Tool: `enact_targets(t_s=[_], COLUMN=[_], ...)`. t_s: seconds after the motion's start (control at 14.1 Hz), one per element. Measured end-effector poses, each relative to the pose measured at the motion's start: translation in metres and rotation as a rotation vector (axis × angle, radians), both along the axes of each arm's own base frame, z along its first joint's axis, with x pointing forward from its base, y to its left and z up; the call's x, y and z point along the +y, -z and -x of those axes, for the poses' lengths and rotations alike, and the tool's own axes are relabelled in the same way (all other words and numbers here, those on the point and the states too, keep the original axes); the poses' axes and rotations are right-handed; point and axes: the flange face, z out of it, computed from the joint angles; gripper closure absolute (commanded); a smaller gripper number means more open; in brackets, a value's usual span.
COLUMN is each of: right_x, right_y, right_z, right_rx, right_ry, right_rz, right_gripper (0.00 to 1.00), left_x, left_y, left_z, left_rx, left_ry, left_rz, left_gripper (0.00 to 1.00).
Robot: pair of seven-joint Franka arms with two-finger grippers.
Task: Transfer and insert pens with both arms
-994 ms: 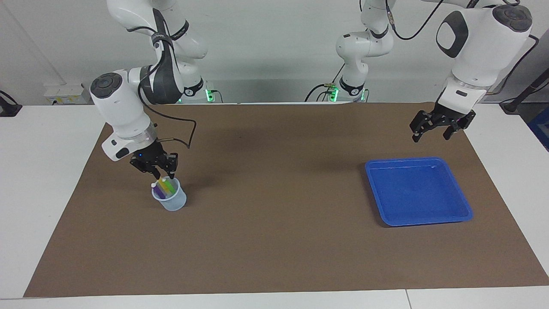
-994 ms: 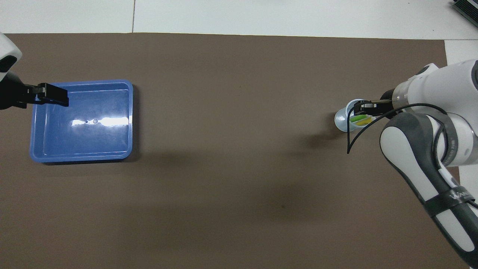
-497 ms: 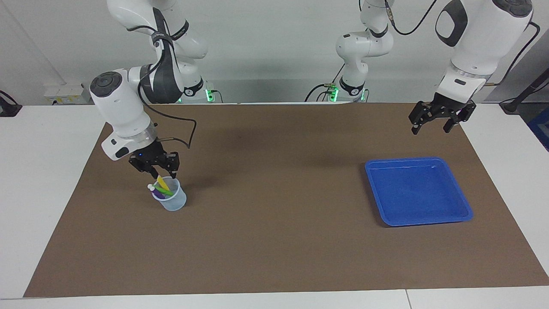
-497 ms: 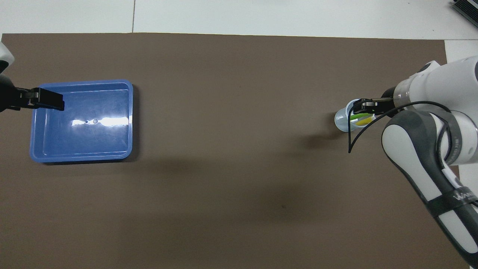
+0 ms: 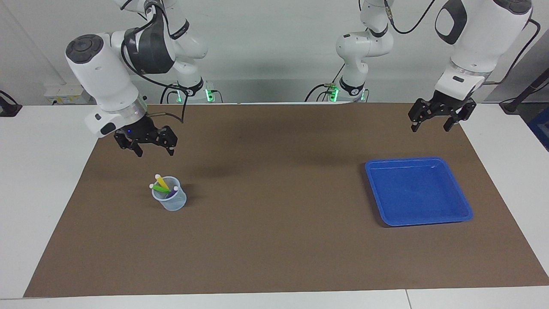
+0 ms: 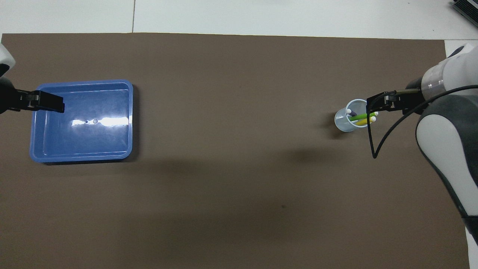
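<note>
Check the position of the right gripper point(image 5: 152, 147) first: it hangs in the air with its fingers spread and nothing between them, raised above the brown mat point(image 5: 274, 240) and clear of the clear plastic cup point(image 5: 170, 199). The cup lies below the gripper and slightly toward the table's centre from it. You find all three pens inside that cup: the yellow pen point(image 5: 163, 182), the green pen point(image 5: 160, 188) and the purple pen point(image 5: 171, 193).

Note the long axes. Each pen leans against the cup rim instead of standing upright; the yellow and green pens tilt with their pale ends up and toward the right arm's end of the table, and the purple pen leans the other way. In the overhead view the yellow and green pale tips point toward the gripper.

The right arm is by far the nearer to the cup. The left gripper point(image 5: 436, 121) waits with its fingers spread, holding nothing, over the blue tray point(image 5: 461, 201), well apart from the pens. The tray holds nothing.

Materials: the cup is thin, translucent and slightly tapered, so judge it light and easy to tip. The pens are slim, smooth plastic cylinders with rounded whitish caps. The tray is glossy moulded plastic with a raised rim and rounded corners. The mat is matte and flat.

Judgement: with the tray bare and three pens in the cup, the insertion appears complete.
</note>
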Motion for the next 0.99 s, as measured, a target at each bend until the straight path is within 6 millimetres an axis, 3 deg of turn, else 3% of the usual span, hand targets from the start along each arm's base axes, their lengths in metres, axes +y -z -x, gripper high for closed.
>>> enact_targets(t_s=[0.5, 0.99], right_x=[0.008, 0.009], right_y=[-0.05, -0.059], right_z=[0.043, 0.056], right_rx=[0.038, 0.069], right_ry=[-0.074, -0.077], right_rz=[0.039, 0.048], right_gripper=[0.0, 0.0], left_x=[0.002, 0.002], left_y=[0.0, 0.0], left_z=[0.0, 0.0], left_rx=[0.0, 0.0], left_ry=[-0.004, -0.004], left_rz=[0.0, 0.0], left_gripper=[0.0, 0.0])
